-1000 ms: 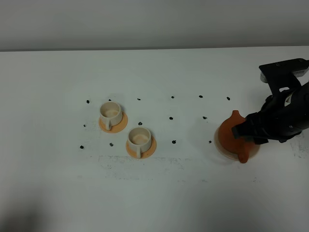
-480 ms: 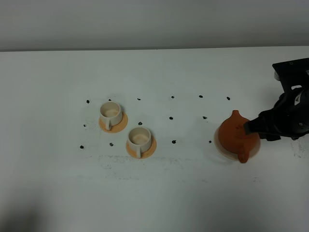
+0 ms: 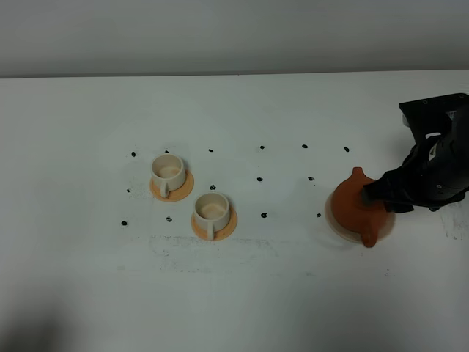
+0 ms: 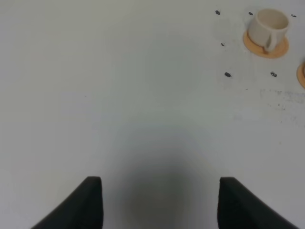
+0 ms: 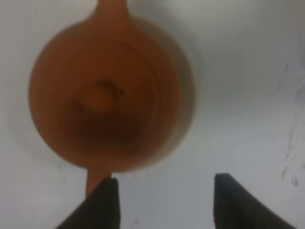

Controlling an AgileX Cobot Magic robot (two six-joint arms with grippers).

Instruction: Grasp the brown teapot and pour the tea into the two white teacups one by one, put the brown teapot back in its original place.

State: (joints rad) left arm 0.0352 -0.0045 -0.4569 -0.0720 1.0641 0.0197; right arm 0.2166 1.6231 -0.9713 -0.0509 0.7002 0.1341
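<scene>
The brown teapot [image 3: 355, 209] stands upright on its pale beige coaster [image 3: 330, 224] at the right of the table. My right gripper [image 3: 370, 193] hovers just above the teapot's right side. In the right wrist view the teapot [image 5: 102, 100] fills the picture from above, with a strip of coaster [image 5: 189, 95] beside it, and the right gripper [image 5: 162, 205] is open and holds nothing. The two white teacups [image 3: 168, 170] [image 3: 212, 208] sit on orange saucers [image 3: 183, 189] [image 3: 227, 226] at centre left. My left gripper [image 4: 159, 202] is open and empty over bare table, with one cup [image 4: 269, 25] far ahead.
Small black dots [image 3: 260, 179] mark the white table between the cups and the teapot. Faint scuff marks [image 3: 220, 246] run in front of the cups. The left arm is out of the exterior view.
The right gripper drew back to the right off the teapot, then came a little way back left over it. The teapot stayed on its coaster. The cups have not moved.
</scene>
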